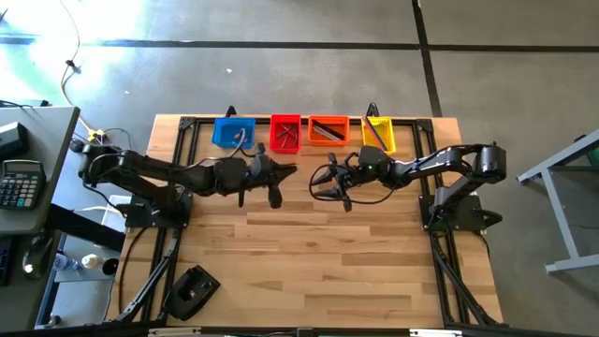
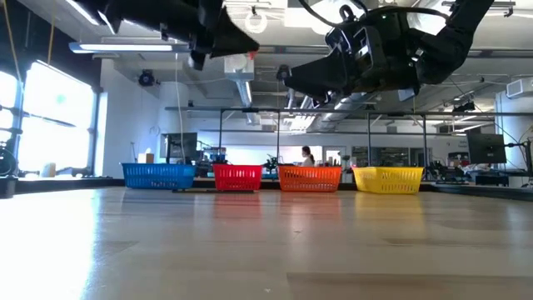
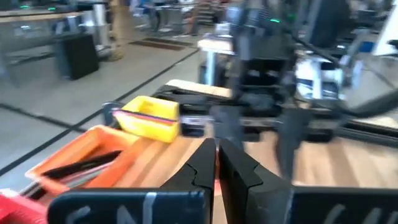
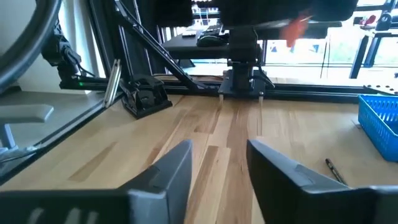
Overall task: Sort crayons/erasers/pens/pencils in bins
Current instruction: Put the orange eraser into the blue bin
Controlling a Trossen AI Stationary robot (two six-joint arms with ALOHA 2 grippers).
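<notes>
Four bins stand in a row at the table's far edge: blue, red, orange and yellow. Thin sticks lie in the red, orange and yellow ones. My left gripper hovers high over the table's middle, near the red bin, shut on a small pink-red eraser. My right gripper faces it from the right at a similar height. It is open with nothing between its fingers. A dark pen lies on the wood near the blue bin. My left gripper pinches the eraser between its two fingers, only at their free ends. The fingers lie about level and point toward the table's right. A bit of the eraser sticks out past the tips. It is lifted well clear of the table.
A black device sits at the table's near left corner. A desk with a calculator stands beyond the left edge. Bare wood stretches across the near half of the table.
</notes>
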